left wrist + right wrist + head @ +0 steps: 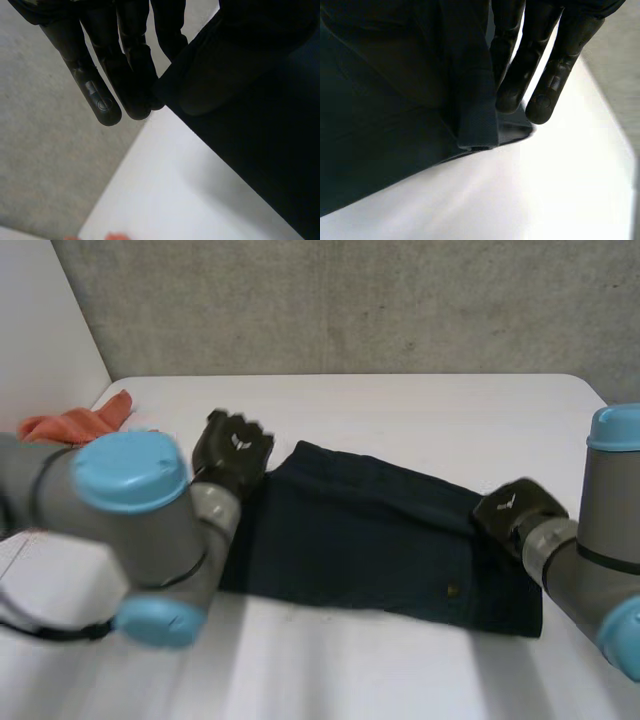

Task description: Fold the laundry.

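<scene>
Navy garment (370, 540) is held up over the middle of the white bench (400, 410), long side running between the two arms. Cloth is dark and matte, lightly creased. The right wrist view shows a thick hem band doubled over at its end.

Left robot hand (232, 452) sits at the far left corner. In its wrist view that corner looks slightly raised off the bench, and the hand grips it.

Right robot hand (510, 508) is at the right end. Its fingers (512, 85) are straight, closed on the cloth at the corner beside the hem band, so it holds that end off the bench.

Orange cloth (75, 422) is bunched at the far left of the bench, well apart.

Step, by my reading: carrying the cloth by its two ends to lay it out before the first fold. No fold is made yet. Next move calls for keeping the pinch at both ends, with an even lowering so the cloth comes down flat on the bench.
</scene>
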